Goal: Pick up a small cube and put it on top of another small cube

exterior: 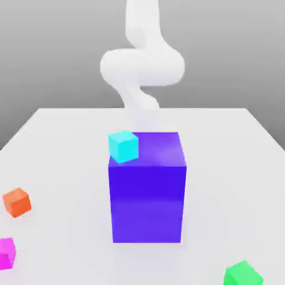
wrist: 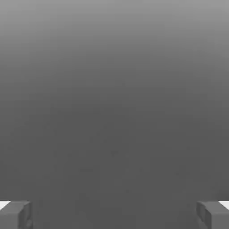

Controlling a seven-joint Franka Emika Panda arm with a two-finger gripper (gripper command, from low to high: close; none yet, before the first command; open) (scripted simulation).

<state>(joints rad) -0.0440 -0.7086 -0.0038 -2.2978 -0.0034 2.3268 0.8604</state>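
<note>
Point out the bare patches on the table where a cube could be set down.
The table is bare between the purple block and its far edge, and on the exterior view's right above the green cube. The orange cube and pink cube crowd the near left.

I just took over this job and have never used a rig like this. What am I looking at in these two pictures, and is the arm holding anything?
The exterior view looks across a pale table. The white curved shape behind is the robot arm, a single arm with two-finger jaws. The hand view comes from a camera on the arm's hand: the two grey fingertips sit far apart at the picture's corners, so the gripper is open, with nothing between the jaws, only plain grey background.

On the table stands a big blue-purple block with a small cyan cube on its top corner. At the exterior view's left lie an orange cube and the magenta-pink cube, which is partly cut off. A green cube lies at the lower right.
</note>
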